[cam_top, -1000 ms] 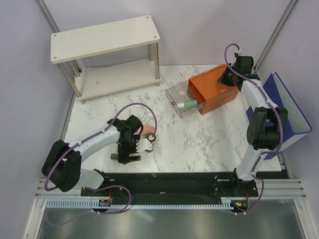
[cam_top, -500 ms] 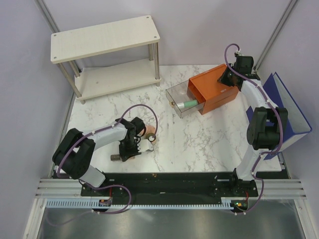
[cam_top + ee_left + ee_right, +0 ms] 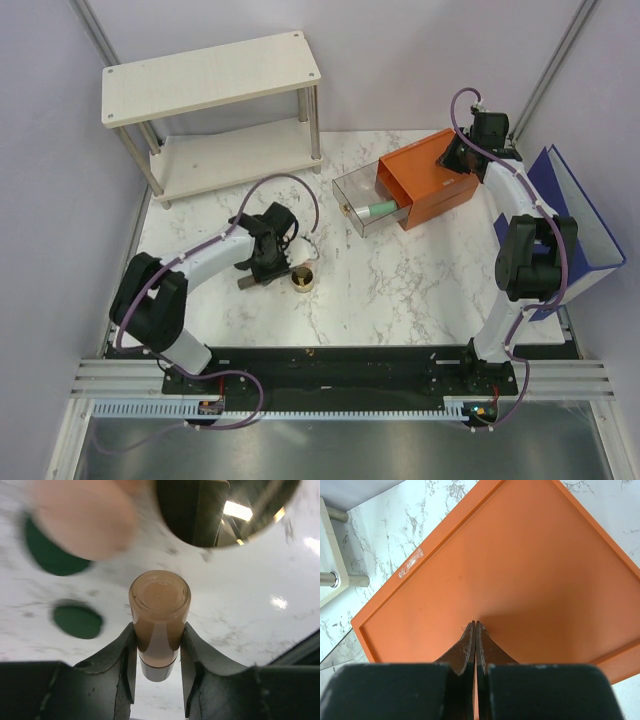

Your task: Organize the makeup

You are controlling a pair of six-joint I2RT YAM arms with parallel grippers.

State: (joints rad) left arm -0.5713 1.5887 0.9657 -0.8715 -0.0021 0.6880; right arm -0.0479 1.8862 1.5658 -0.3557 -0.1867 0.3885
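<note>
Left gripper (image 3: 158,630): closed on the tan tube (image 3: 160,597), pinching across its smooth round body.
Tube position: over the marble table (image 3: 400,290), left of centre (seemingly lifted, though hard to confirm).
Close by: dark green discs (image 3: 77,621), blurred peach-pink disc (image 3: 82,517), gold-rimmed jar (image 3: 302,279).
Right gripper (image 3: 475,630): fingers pressed together, holding nothing, tips at the orange drawer box (image 3: 530,565).
Destination, likely: clear drawer (image 3: 352,192), pulled open, mint-green tube (image 3: 383,209) inside.
Risk: tube pivoting or slipping from the narrow pinch during the carry; knocking the jar on departure.
</note>
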